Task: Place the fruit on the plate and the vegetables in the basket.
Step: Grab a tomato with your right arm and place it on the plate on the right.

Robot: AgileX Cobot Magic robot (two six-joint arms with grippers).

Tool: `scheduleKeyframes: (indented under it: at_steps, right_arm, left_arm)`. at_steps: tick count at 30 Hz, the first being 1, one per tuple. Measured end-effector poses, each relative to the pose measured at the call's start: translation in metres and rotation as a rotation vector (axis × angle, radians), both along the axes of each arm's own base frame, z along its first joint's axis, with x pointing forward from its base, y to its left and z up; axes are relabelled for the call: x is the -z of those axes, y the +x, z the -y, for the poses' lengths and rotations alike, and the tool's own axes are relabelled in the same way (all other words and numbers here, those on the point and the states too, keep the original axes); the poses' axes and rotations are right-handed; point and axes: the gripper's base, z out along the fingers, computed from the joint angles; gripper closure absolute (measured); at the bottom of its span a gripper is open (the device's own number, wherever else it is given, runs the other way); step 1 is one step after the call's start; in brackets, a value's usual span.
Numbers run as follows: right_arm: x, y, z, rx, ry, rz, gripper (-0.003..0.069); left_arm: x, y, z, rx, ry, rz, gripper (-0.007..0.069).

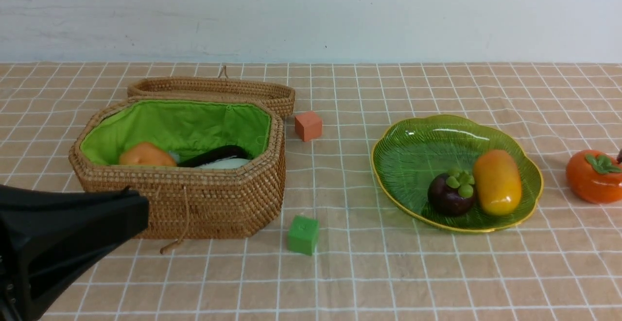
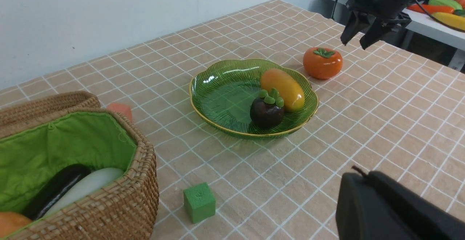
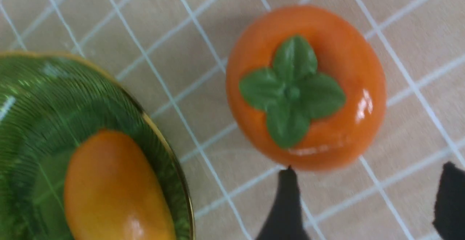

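Observation:
The orange persimmon (image 1: 594, 175) (image 3: 305, 87) sits on the tablecloth to the right of the green plate (image 1: 418, 148). On the plate lie the mango (image 1: 496, 181) and the mangosteen (image 1: 452, 194). My right gripper (image 3: 368, 185) (image 2: 358, 36) hovers open just above and beside the persimmon, with nothing between its fingers. The wicker basket (image 1: 194, 199) at the left holds the potato (image 1: 146, 156), the eggplant (image 1: 214, 155) and the white radish (image 1: 224, 164). High in front of the basket, my left gripper (image 1: 138, 209) (image 2: 359, 176) is shut and empty.
An orange cube (image 1: 308, 126) lies behind the basket's right end and a green cube (image 1: 303, 234) in front of it. The basket's woven lid (image 1: 214, 90) hangs open behind it. A side table with more toy produce (image 2: 443, 4) stands beyond the right arm.

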Motion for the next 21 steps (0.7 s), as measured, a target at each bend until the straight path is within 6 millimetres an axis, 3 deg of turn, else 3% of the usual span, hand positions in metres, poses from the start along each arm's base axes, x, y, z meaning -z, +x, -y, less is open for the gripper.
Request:
scheduleKeyframes:
  at_steps: [4, 9, 16, 21]
  right_arm:
    - [0.026, 0.012, 0.012, -0.004, 0.022, 0.049, -0.0015]
    - [0.054, 0.02, 0.016, -0.029, 0.019, 0.035, -0.001]
    - [0.056, 0.022, 0.016, -0.029, 0.018, 0.05, 0.0007]
    - [0.056, 0.026, 0.006, -0.084, 0.009, 0.054, 0.0016]
  left_arm:
    - [0.001, 0.001, 0.001, 0.001, 0.004, -0.006, 0.0637]
    - [0.005, 0.007, 0.007, 0.001, 0.028, -0.028, 0.0637]
    - [0.009, 0.012, 0.014, 0.003, 0.044, -0.054, 0.0637]
    - [0.007, 0.013, 0.015, 0.006, 0.026, -0.04, 0.0637]
